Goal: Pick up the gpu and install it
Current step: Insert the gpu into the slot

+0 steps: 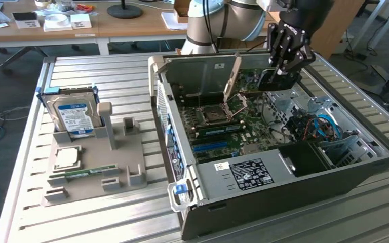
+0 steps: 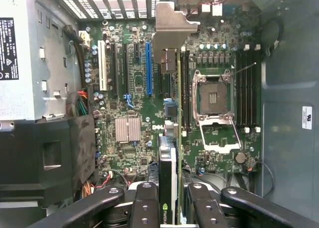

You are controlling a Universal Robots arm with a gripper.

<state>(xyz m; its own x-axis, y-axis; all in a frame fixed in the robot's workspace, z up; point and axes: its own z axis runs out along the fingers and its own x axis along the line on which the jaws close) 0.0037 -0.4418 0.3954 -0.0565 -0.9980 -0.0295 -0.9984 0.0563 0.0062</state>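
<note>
Inside the open computer case (image 1: 181, 152), my gripper (image 1: 280, 71) hangs over the motherboard (image 1: 248, 121). In the wrist view my gripper (image 2: 169, 210) is shut on the gpu (image 2: 168, 163), which I see edge-on between the black fingers (image 2: 144, 203). The card's grey metal bracket (image 2: 172, 23) points at the vented rear wall. The card runs over the motherboard (image 2: 129, 88) between the blue slot (image 2: 148, 68) and the open CPU socket (image 2: 214, 96). Whether it touches a slot I cannot tell. In the exterior view the dark gpu (image 1: 270, 83) shows just under the fingers.
A grey fixture (image 1: 123, 167) on the slatted table at the exterior view's left holds a blue-labelled hard drive (image 1: 73, 114), a processor chip (image 1: 66, 157) and a green memory stick (image 1: 86, 173). Power supply (image 1: 245, 172), drive cage and cables (image 1: 323, 126) crowd the case.
</note>
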